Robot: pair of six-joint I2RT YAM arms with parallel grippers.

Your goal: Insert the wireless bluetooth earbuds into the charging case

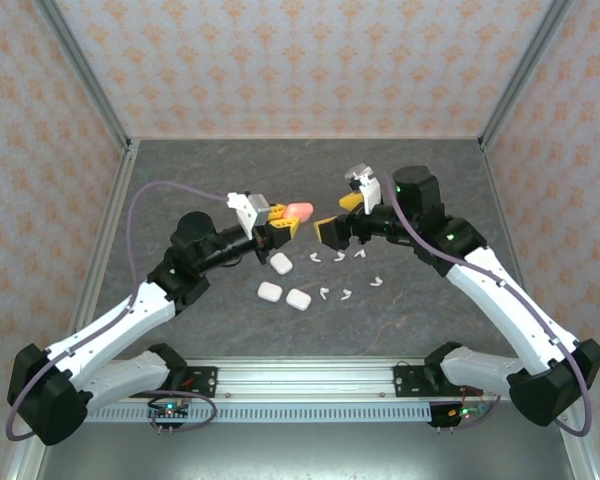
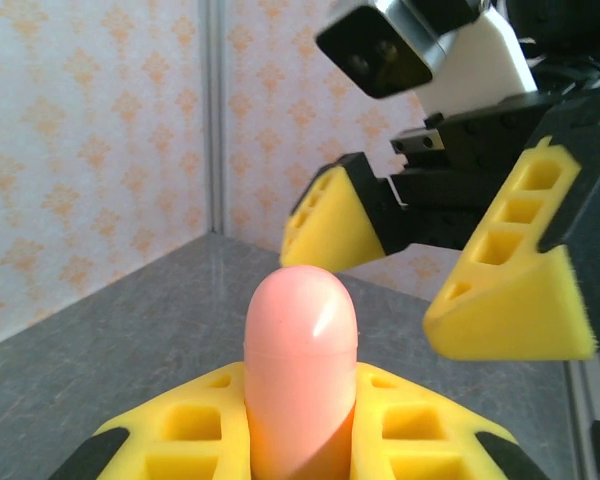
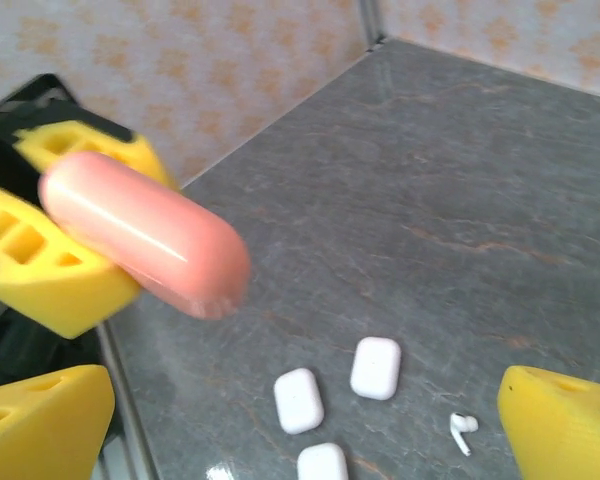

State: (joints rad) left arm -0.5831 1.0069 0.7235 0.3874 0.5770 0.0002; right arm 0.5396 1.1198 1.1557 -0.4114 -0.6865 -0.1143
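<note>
Peach-patterned walls (image 1: 300, 60) box in a dark grey, stone-look table (image 1: 180, 170), and you are working over its middle.

Your left gripper (image 1: 286, 218) is raised off the table, left of centre. Its yellow fingers (image 2: 420, 430) are pressed in on the pink charging case (image 1: 299, 211). They clamp the case's lower half, so the rounded top sticks out past the fingertips towards the right. In the left wrist view the case stands upright between the pads. A thin seam runs across it and the lid is closed.

Your right gripper (image 1: 340, 218) sits just right of the case at about the same height, facing it. Its two yellow fingers (image 2: 510, 290) are spread wide with nothing between them. It is near the case but not touching it.

Down on the table, three white cases (image 1: 280, 263) lie flat and closed in a loose cluster, nearer than the left gripper and apart from one another. The white earbuds (image 1: 325, 293) are scattered singly just right of those cases, nearer than the right gripper. None sits in any case or in either gripper. In the right wrist view, one earbud (image 3: 463, 428) lies on the grey surface just right of the white cases, beside that gripper's yellow fingertip.
</note>
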